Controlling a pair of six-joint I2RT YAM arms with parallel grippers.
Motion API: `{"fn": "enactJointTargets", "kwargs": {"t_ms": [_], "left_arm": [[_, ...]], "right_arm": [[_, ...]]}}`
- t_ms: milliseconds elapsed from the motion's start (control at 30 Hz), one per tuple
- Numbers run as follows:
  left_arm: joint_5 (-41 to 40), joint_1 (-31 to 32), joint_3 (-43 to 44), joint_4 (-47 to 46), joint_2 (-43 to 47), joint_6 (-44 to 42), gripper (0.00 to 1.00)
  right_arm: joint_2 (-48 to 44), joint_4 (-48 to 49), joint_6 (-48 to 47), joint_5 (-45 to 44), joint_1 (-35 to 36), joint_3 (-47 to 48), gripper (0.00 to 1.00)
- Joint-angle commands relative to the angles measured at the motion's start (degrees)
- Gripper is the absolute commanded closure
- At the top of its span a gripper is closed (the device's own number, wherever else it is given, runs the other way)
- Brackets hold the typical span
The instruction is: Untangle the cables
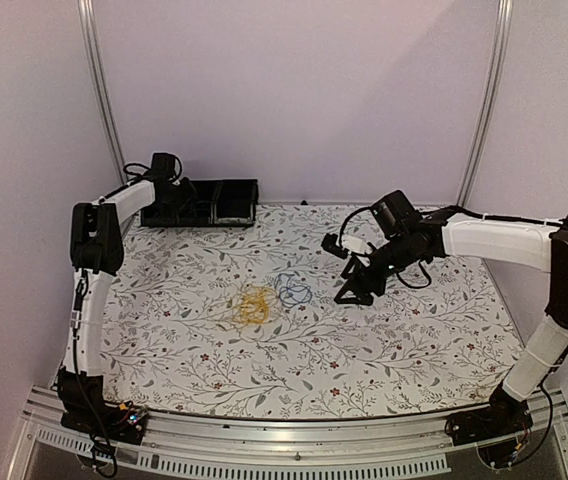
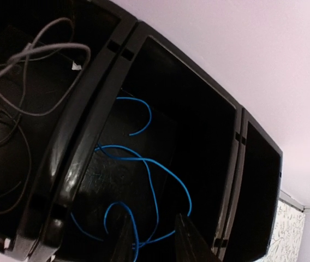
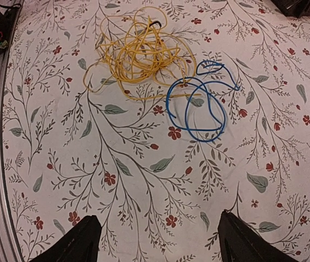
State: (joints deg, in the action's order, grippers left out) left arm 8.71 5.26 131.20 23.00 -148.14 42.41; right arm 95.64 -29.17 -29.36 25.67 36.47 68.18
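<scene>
Your left arm (image 1: 92,245) stretches far forward, elbow raised; the left gripper (image 2: 152,221) points down, jaws parted narrowly. Your right arm (image 1: 499,240) bends inward at the elbow; the right gripper (image 3: 160,240) tilts down, jaws spread wide.

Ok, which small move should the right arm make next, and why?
Probably lower the open right gripper onto the thin blue cable loop, at its side away from the tangled yellow cable coil, and pinch there. The gripper hangs empty above the table; a yellow strand crosses the blue loop's nearer side, so the outer side looks freest.
</scene>
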Motion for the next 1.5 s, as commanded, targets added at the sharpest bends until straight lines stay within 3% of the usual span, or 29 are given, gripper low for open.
{"fn": "enactJointTargets", "kwargs": {"t_ms": [0,133,300,500,800,933,1067,1300,1467], "left_arm": [[-5.61,0.47,0.02,7.91,10.15,1.61,0.64],[-7.22,0.43,-4.96,11.60,16.68,2.09,0.53],[-7.73,1.74,-14.30,11.89,26.09,-1.04,0.52],[-3.12,7.87,-34.33,3.55,40.73,-10.66,0.54],[4.64,15.62,-57.81,-6.33,56.49,-12.91,0.55],[6.65,21.12,-60.95,-11.56,54.45,-14.91,0.52],[4.99,25.95,-57.18,-14.34,45.59,-18.74,0.53],[8.00,29.88,-45.57,-12.02,28.77,-22.06,0.59],[7.54,31.42,-41.95,-8.44,24.67,-22.99,0.61]], "right_arm": [[5.38,0.52,2.37,2.40,-2.15,7.26,0.24],[11.65,-0.77,4.49,4.08,-2.97,13.84,0.29],[17.98,-1.63,5.25,4.90,-2.98,19.87,0.35],[24.36,-1.43,6.69,6.40,-3.16,25.04,0.46],[31.26,-1.42,7.78,10.09,-3.09,31.66,0.46],[33.97,-2.08,9.06,12.04,-2.98,34.85,0.45],[35.65,-2.53,10.29,13.35,-2.55,35.76,0.41],[37.18,-2.39,15.56,16.61,-2.54,33.70,0.38],[36.79,-2.34,16.09,17.58,-2.54,31.30,0.38]]}}
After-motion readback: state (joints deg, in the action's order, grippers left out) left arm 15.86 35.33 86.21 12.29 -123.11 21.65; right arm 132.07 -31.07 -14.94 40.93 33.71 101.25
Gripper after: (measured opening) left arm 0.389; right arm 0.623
